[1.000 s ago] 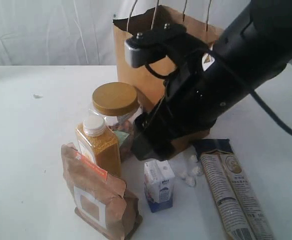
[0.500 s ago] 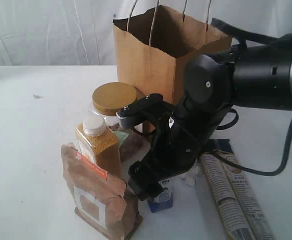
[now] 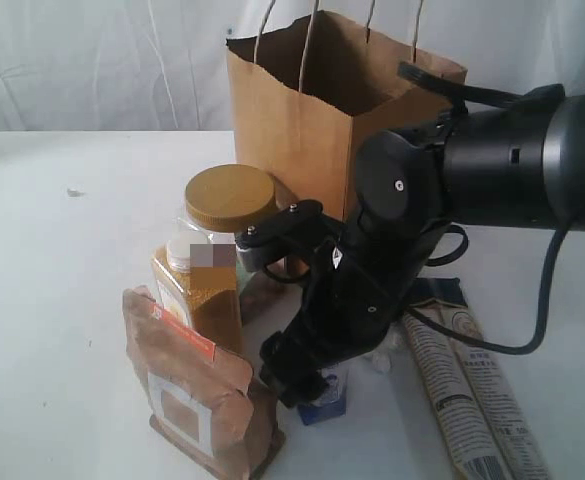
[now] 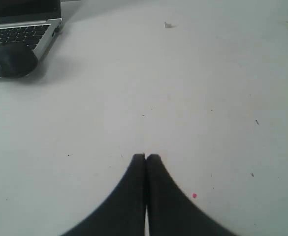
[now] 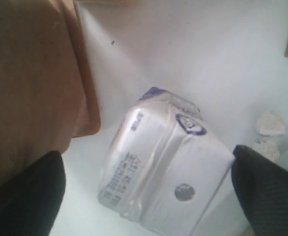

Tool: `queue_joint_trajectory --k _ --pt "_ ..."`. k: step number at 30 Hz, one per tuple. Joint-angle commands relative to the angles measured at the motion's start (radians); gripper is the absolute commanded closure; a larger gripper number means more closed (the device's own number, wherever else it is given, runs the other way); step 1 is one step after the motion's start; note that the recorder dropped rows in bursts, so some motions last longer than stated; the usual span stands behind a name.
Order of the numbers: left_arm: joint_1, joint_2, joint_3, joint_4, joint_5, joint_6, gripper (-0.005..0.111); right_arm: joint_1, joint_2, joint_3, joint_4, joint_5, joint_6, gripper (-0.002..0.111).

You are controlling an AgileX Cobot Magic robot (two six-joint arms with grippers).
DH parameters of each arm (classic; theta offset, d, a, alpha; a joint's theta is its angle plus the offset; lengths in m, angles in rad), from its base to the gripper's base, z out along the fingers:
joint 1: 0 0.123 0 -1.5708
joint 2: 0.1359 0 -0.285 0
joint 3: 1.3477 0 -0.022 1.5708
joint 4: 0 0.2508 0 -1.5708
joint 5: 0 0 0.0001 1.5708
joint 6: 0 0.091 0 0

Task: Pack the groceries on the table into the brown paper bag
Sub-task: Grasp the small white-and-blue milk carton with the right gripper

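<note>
Low in the middle of the exterior view, just beside the brown pouch (image 3: 197,400), the small white-blue carton (image 5: 163,162) sat between the wide-spread right jaws, and it looked light, slick and crushable, best pinched gently across its flat sides.

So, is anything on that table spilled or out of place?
A few small white lumps lie loose on the table beside the small white-blue carton, as if spilled; what they are I cannot tell. A tiny pale scrap sits alone farther off. The brown paper bag stands upright.
</note>
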Motion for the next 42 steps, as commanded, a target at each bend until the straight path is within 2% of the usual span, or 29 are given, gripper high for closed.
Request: queue_joint_trajectory --k 1,5,8,17,20,28,33,42 --pt "-0.008 -0.003 0.006 -0.009 -0.004 0.002 0.107 0.004 -0.001 0.003 -0.008 0.011 0.004 0.024" --pt "-0.008 -0.003 0.006 -0.009 -0.004 0.002 0.107 0.004 -0.001 0.003 -0.008 0.013 0.004 0.024" --pt "-0.008 -0.003 0.006 -0.009 -0.004 0.002 0.107 0.004 -0.001 0.003 -0.008 0.013 0.004 0.03" --pt "-0.008 -0.003 0.006 -0.009 -0.004 0.002 0.107 0.004 -0.001 0.003 -0.008 0.013 0.026 0.07" --pt "-0.008 -0.003 0.006 -0.009 -0.004 0.002 0.107 0.004 -0.001 0.003 -0.008 0.013 0.026 0.077" --pt "-0.008 -0.003 0.006 -0.009 -0.004 0.002 0.107 0.004 -0.006 0.001 -0.008 0.034 0.026 0.079" --pt "-0.008 -0.003 0.006 -0.009 -0.004 0.002 0.107 0.004 -0.028 -0.043 -0.008 0.127 0.026 0.079" --pt "-0.008 -0.003 0.006 -0.009 -0.004 0.002 0.107 0.004 -0.171 -0.068 -0.061 0.175 0.02 0.079"
